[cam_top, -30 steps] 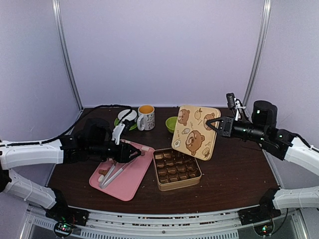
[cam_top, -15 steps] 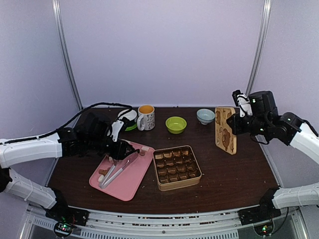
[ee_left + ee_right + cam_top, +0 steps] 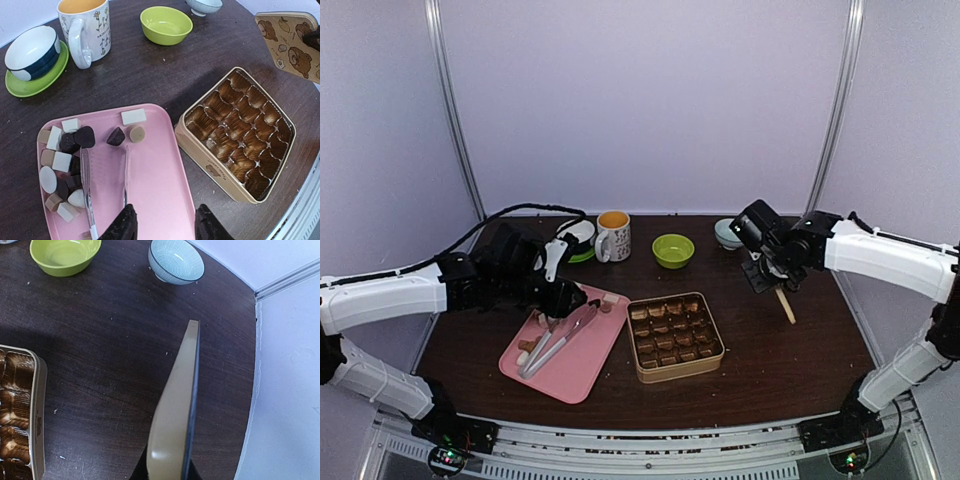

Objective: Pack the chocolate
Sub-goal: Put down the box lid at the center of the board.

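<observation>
The chocolate [image 3: 65, 150], dark, tan and cream pieces, lies on the pink tray [image 3: 160, 175], mostly at its left end; it also shows in the top view [image 3: 528, 345]. Metal tongs [image 3: 87, 185] lie on the tray. My left gripper [image 3: 165, 222] is open and empty, well above the tray's back end. The open gold tin [image 3: 675, 337] with empty gold cups [image 3: 235, 132] sits right of the tray. My right gripper [image 3: 770, 272] is shut on the bear lid [image 3: 175, 420], held edge-on right of the tin [image 3: 785, 303].
A flowered mug [image 3: 613, 235], a green bowl [image 3: 673, 250], a pale blue bowl [image 3: 725, 232] and a dark bowl on a green saucer [image 3: 575, 238] stand along the back. The table's right edge [image 3: 255, 365] is close to the lid.
My right arm has carried the lid from above the tin to the right, turned it edge-on and brought it lower. My left gripper has stayed over the tray.
</observation>
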`<state>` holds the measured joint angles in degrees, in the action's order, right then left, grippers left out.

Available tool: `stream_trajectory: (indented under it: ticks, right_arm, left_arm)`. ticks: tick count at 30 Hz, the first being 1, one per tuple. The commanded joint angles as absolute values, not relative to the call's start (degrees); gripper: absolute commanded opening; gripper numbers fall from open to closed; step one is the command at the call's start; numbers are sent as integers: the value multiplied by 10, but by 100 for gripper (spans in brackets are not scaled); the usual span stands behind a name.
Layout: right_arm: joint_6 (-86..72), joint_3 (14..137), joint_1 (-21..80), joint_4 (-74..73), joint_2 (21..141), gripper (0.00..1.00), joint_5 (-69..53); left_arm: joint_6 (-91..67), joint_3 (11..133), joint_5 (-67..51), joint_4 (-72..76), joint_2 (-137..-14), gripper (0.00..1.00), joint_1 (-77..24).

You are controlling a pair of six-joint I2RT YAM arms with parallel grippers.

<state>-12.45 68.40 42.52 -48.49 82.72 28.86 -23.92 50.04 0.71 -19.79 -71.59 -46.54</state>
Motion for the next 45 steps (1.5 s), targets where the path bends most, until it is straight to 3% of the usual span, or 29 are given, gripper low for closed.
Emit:
stream_trajectory:
  ticks: [1,15,30,45]
  right_arm:
    - [-142,709,441,-511,868,8,332]
    - [-158,753,469,-475,985,15,245]
    - [-177,744,470,-412,993,20,142]
    - [-184,744,469,-390,997,33,130]
  left_arm:
    - [-245,493,17,-184,-706,42,-459]
    - [-244,475,28,-180,-695,42,-457]
    - [-241,461,26,-175,-696,43,-457]
    - [-240,447,22,-176,-688,43,-457]
